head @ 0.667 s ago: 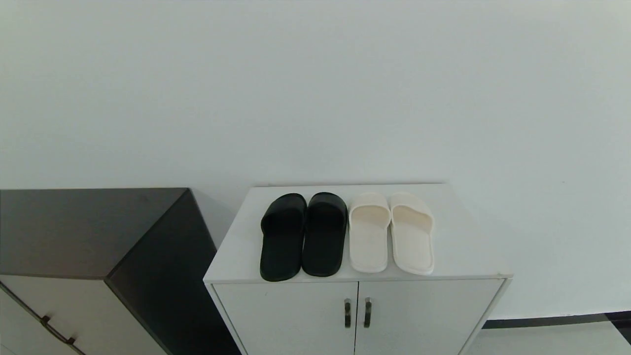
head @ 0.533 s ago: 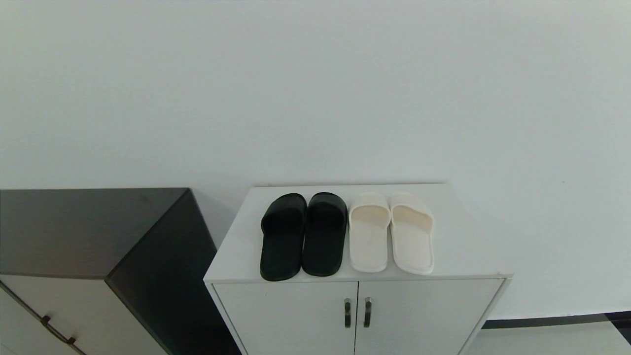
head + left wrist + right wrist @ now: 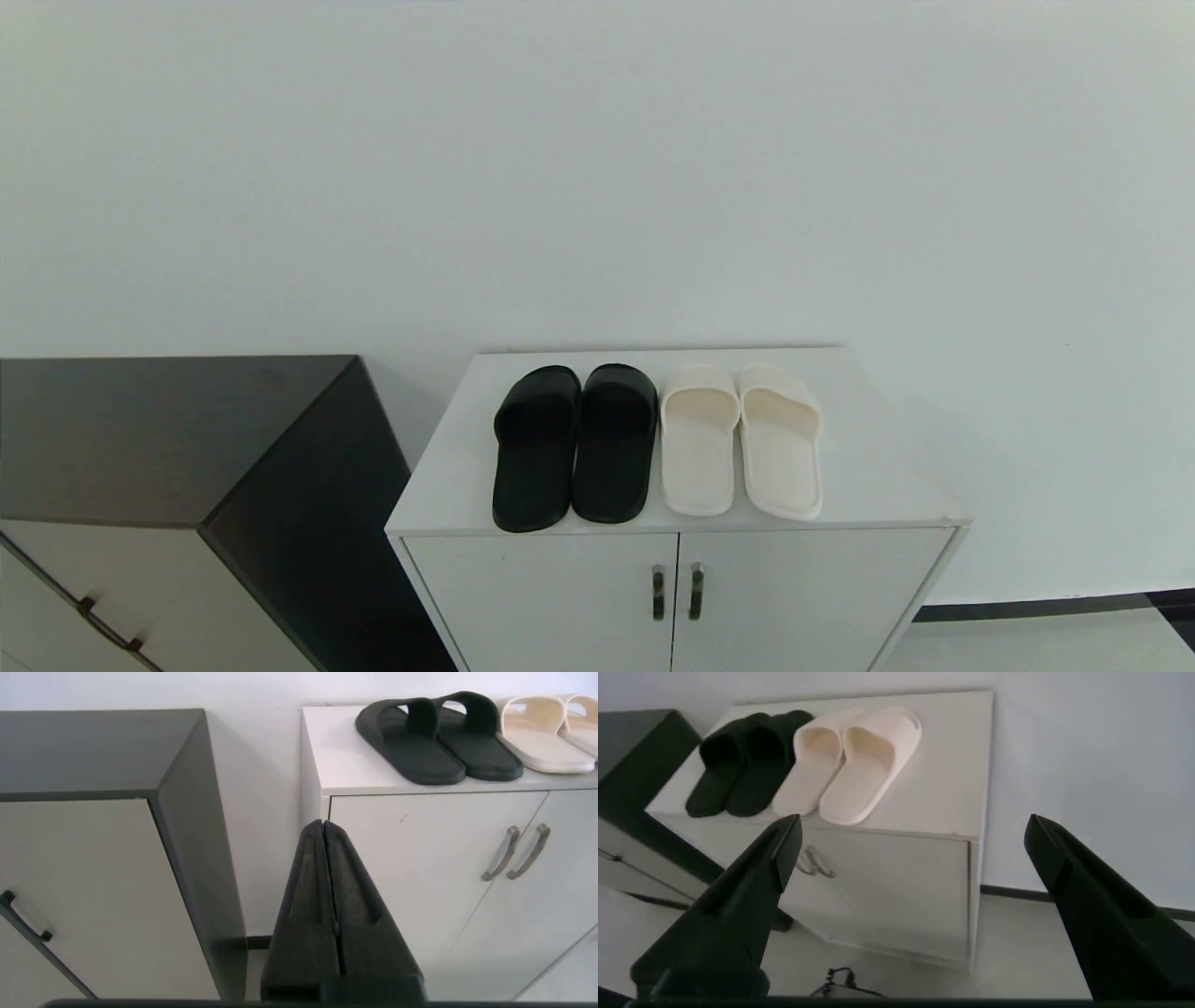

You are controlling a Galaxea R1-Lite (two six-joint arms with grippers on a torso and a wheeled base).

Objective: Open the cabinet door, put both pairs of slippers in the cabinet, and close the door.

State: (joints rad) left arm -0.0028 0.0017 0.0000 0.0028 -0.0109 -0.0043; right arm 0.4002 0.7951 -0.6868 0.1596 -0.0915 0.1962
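Cabinet: the white cabinet (image 3: 560, 597) has two doors that meet in the middle. Both look shut, so its inside is hidden.
Handles: two upright bar handles (image 3: 658, 592) sit side by side at the door seam.
Slippers: four slippers in two pairs, the black pair (image 3: 532, 457) left of the cream pair (image 3: 698, 448). They lie in one row on the cabinet's top surface, toes toward the wall.
Edges: the heels lie just at the front edge. Bare surface shows at both sides and behind.
Room: a dark cabinet (image 3: 168, 429) stands near on the left. Open floor lies to the right.
Left gripper (image 3: 324, 835): it is low, before the gap between the two cabinets. Its fingers (image 3: 308, 915) are pressed together.
Right gripper (image 3: 913, 831): it faces the white cabinet's right front corner from higher up. Its fingers (image 3: 747, 905) are spread wide apart.
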